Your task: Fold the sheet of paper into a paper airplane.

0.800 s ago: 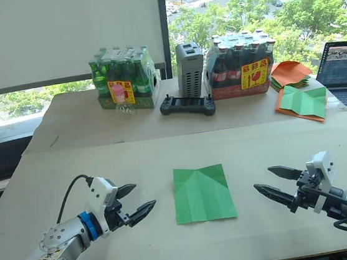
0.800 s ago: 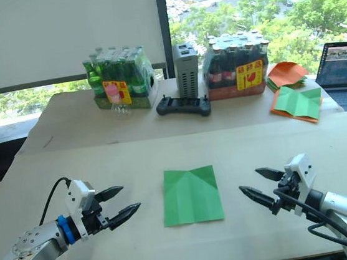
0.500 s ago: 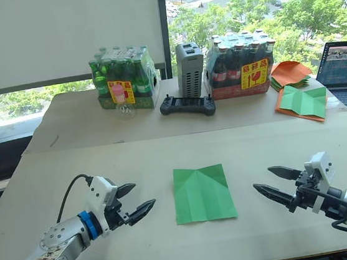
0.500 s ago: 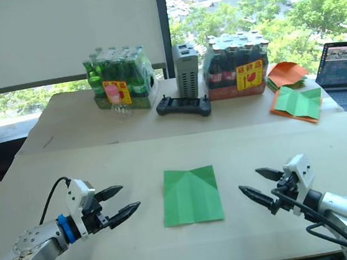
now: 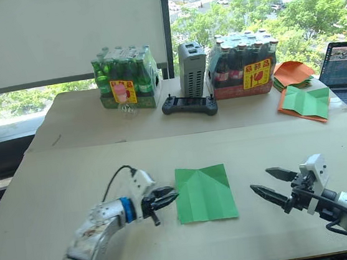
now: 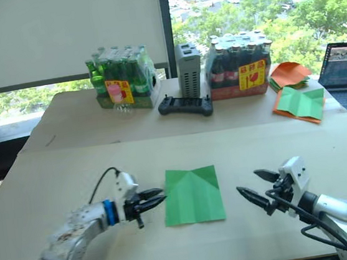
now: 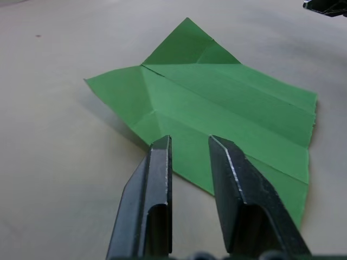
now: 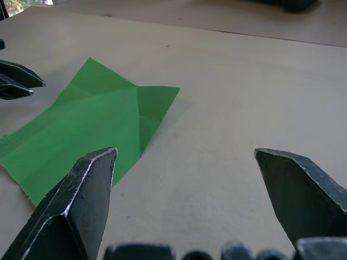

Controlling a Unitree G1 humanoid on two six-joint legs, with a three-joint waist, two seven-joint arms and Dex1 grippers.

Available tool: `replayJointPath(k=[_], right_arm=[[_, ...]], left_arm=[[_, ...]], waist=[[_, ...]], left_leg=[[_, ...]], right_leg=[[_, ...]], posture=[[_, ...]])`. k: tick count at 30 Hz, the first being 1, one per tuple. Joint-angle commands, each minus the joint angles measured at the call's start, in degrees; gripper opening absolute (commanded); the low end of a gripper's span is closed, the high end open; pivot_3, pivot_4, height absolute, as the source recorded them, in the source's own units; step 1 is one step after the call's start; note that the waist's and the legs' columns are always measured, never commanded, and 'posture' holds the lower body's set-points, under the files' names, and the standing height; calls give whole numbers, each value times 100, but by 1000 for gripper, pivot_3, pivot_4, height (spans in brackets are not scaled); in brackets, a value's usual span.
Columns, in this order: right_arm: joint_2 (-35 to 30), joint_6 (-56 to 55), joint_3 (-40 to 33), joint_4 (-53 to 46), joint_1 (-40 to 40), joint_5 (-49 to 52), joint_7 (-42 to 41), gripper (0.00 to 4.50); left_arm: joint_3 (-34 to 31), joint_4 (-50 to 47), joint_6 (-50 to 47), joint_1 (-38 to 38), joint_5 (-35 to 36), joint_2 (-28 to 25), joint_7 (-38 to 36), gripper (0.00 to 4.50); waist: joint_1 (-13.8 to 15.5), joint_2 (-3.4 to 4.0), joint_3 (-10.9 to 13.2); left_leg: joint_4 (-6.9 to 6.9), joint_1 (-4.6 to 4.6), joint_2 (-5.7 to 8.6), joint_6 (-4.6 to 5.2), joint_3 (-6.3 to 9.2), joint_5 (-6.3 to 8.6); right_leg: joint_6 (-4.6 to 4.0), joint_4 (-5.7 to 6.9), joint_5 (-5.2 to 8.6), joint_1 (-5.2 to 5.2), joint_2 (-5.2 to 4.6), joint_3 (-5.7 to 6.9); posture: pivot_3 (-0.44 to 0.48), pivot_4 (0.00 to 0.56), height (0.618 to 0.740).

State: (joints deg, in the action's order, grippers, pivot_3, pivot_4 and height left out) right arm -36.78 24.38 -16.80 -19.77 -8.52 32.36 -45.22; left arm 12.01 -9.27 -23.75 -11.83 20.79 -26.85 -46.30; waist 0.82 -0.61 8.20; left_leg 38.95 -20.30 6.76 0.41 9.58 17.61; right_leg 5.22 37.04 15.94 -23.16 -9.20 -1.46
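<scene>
- sheet of paper (image 5: 204,192): bright green, creased, lies flat on the table (image 5: 72,179), near its front edge, between the two grippers
- left gripper (image 5: 170,195): tips right at the paper's left edge, fingers narrowly apart, nothing held
- right gripper (image 5: 262,183): well right of the paper, fingers spread wide, empty
- black controller (image 5: 189,105): far behind the paper, with two bottle packs (image 5: 125,78) beyond it
- green-on-orange sheet (image 5: 304,102): far back right of the paper, beside a laptop (image 5: 345,70)
</scene>
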Motion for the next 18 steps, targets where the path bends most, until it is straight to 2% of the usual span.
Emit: replayJointPath(k=[1,10,14,18], right_arm=[[50,-63,-101,-354,-133,13,132,4500],[-91,210,8,-730,-358,-44,360,4500],[-284,352,45,-769,-352,-83,305,4500],[-447,311,237,-665,-351,-291,215,3313]], left_arm=[[119,189,204,-233,-102,238,-65,41],[831,1026,420,-443,-1056,311,-89,41],[959,1103,454,-375,-1216,265,-192,41],[888,997,380,-325,-1139,321,-198,0]], waist=[[-18,-1,0],[4,-1,-1],[18,-3,-5],[10,-3,-7]], left_leg=[[0,1,0,0,-1,0],[5,8,5,2,-7,0],[8,10,12,4,-7,0],[7,11,12,5,-8,0]], right_leg=[[0,0,0,-2,1,-3],[7,3,-3,3,0,-15],[16,2,-8,6,-1,-24],[16,2,-8,6,-1,-25]], posture=[[0,150,735],[0,150,735],[0,150,735],[0,150,735]])
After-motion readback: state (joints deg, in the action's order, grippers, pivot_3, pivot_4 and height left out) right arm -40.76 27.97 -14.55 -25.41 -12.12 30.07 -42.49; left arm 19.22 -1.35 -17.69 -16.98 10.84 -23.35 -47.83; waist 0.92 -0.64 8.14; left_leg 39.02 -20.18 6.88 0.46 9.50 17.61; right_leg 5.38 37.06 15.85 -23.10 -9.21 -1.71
